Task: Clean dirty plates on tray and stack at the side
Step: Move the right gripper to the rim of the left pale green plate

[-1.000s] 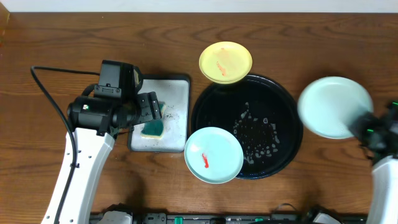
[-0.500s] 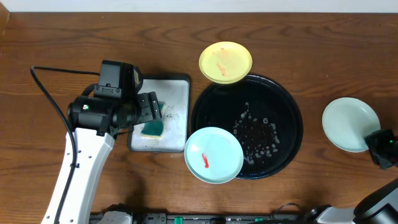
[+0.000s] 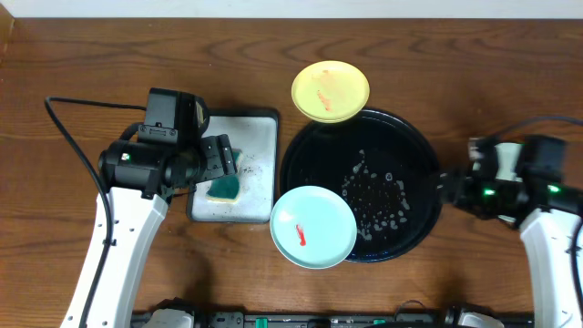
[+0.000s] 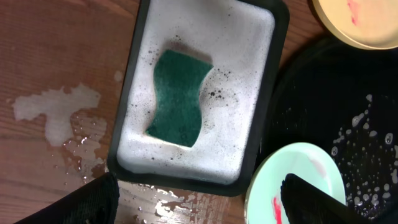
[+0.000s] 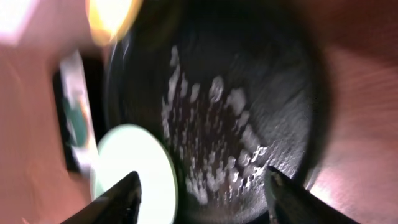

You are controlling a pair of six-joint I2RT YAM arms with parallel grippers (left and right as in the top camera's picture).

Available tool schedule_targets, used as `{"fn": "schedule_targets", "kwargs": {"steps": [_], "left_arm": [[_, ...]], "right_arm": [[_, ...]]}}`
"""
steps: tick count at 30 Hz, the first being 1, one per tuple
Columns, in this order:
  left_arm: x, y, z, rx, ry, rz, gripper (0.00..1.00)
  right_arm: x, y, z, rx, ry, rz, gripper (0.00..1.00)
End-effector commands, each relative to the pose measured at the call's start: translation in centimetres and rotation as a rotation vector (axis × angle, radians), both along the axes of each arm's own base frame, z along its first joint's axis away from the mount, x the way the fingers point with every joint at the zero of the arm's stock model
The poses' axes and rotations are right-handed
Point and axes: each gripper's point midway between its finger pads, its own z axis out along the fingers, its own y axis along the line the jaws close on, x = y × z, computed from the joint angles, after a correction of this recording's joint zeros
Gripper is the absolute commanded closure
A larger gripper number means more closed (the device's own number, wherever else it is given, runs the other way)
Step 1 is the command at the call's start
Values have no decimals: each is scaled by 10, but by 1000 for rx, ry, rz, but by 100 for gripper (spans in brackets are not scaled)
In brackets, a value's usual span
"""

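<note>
On the brown wooden counter [image 3: 91, 55], a large round glossy black tray [image 3: 421, 150] is sitting flecked with suds. A small round yellow plate [image 3: 330, 90] is overhanging its far rim and a pale mint plate [image 3: 313, 226] its near-left rim, both showing red smears. At the tray's right edge the right gripper [image 5: 202, 190] is hovering, jaws spread and empty. The left gripper [image 4: 199, 198] is hanging open over the green sponge [image 4: 176, 98] in the foamy grey rectangular tray [image 4: 264, 43]. Likely between plates. Next: right lifting a smeared plate, left closing on the sponge.

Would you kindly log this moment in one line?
left gripper open above sponge tray | right gripper open beside black tray | yellow plate, mint plate: smeared, overlapping black tray
</note>
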Motion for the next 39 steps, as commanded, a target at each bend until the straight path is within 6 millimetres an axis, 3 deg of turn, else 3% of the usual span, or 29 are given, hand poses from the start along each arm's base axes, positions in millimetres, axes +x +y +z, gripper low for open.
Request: {"fn": "schedule_targets", "kwargs": {"steps": [1,5,10,13,19,24,29,32,39], "left_arm": [[1,0,4,-1,-10,-6,16],[1,0,4,-1,-11,-6,16],[1,0,4,-1,-10,-6,16],[1,0,4,-1,-10,-6,16],[1,0,4,-1,-11,-6,16],[1,0,4,-1,-11,-6,16],[1,0,4,-1,-10,-6,16],[1,0,4,-1,-11,-6,16],[1,0,4,-1,-10,-6,16]], "right_arm": [[-27,33,-39,-203,98,216,48],[-48,74,-73,-177,181,286,49],[-69,127,-107,-139,159,490,50],[-70,133,-122,-204,180,477,59],[-63,128,-131,-255,211,393,98],[-26,108,-113,-363,93,313,99],[19,82,-83,-591,-147,353,99],[35,66,-78,-707,-203,318,99],[28,61,-84,-637,-103,127,99]]}}
